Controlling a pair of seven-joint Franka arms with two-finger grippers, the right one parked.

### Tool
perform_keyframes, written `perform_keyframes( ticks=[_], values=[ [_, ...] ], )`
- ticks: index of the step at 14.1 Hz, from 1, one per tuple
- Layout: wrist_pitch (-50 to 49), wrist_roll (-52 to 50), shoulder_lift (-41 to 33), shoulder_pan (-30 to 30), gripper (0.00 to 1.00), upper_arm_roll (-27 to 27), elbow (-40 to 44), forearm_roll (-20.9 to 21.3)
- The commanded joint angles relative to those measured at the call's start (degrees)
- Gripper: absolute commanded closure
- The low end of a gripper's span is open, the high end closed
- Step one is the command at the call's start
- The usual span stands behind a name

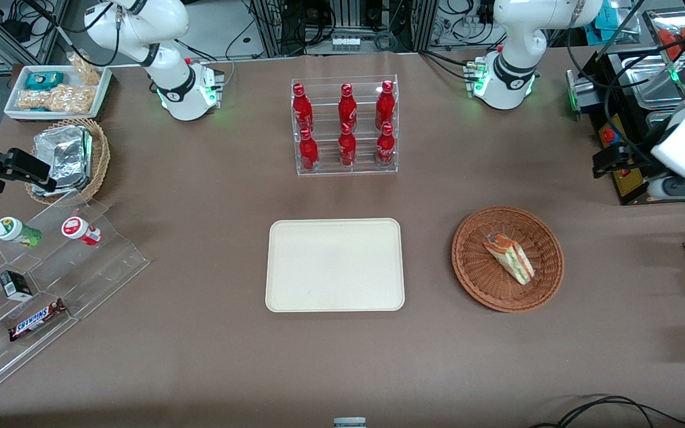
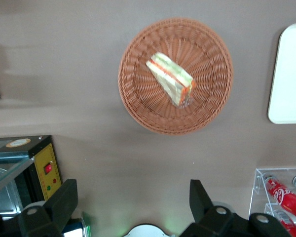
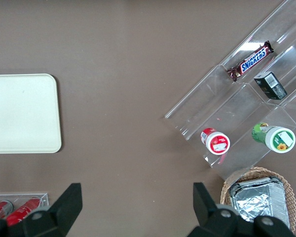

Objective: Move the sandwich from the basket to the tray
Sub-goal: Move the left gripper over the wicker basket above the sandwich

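I see my gripper (image 2: 133,207) spread wide, raised above bare bench (image 1: 556,356) near the basket (image 1: 474,276) holding the sandwich (image 1: 510,258), the tray (image 1: 335,265) beside it, the cola-bottle rack (image 1: 345,126) farther off.

Glossy white rounded arm segments with black joint bands, green lights glowing at the bases. Black two-finger gripper (image 2: 133,202) carried high over the brown table near the working arm's end, thick matte wedge fingers (image 2: 64,200) set wide apart, round silver screws at the knuckles.
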Motion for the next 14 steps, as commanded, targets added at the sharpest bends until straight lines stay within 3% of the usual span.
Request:
perform_keyframes(
  ticks=[1, 8, 14],
  values=[
    [2.7, -2.21, 2.2, -1.15, 0.0, 0.12, -3.36, 0.07],
    [28.97, -21.87, 8.25, -4.14, 0.0, 0.12, -18.93, 0.15],
    [39.87, -57.35, 16.17, -8.17, 0.0, 0.21, -18.67, 0.24]
  ],
)
